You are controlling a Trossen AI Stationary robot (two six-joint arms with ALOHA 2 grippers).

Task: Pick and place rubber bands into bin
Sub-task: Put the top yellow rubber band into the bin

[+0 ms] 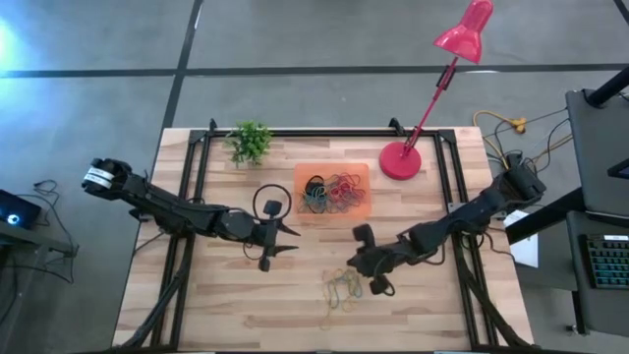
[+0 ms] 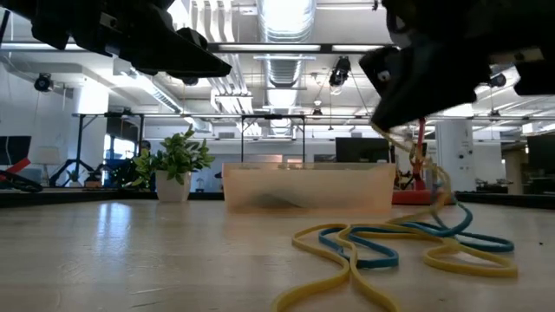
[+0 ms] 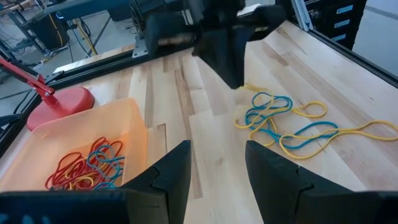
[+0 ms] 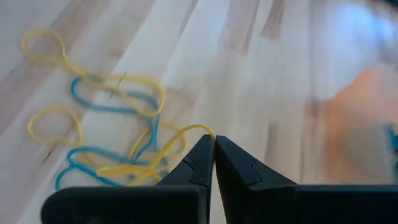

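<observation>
1. Nearest the front edge, at about six o'clock on the table [image 1: 197, 305], the loose rubber bands [image 1: 342, 288] are lying in a yellow and blue tangle on the bare wood.
2. The right gripper [image 4: 214, 147] is hanging just above that tangle at its two o'clock side, fingers pressed together and pinching a yellow band [image 4: 186, 132] whose loop is trailing down into the heap.
3. To do the lift well, I judge it should be rising slowly and straight: the pinched strand is looking entangled with its neighbours, so a quick pull could drag several along or let it snap free.
4. Once the band is hanging clear, the carry should be heading toward twelve o'clock, keeping high enough to pass the bin's near wall.
5. The left gripper [image 1: 285, 239] is waiting at about nine o'clock of the tangle, fingers spread and carrying nothing.
6. Farther back, the bin [image 1: 362, 170] is sitting near the table's middle, already holding red, blue and dark bands; releasing over its centre seems safest.
</observation>
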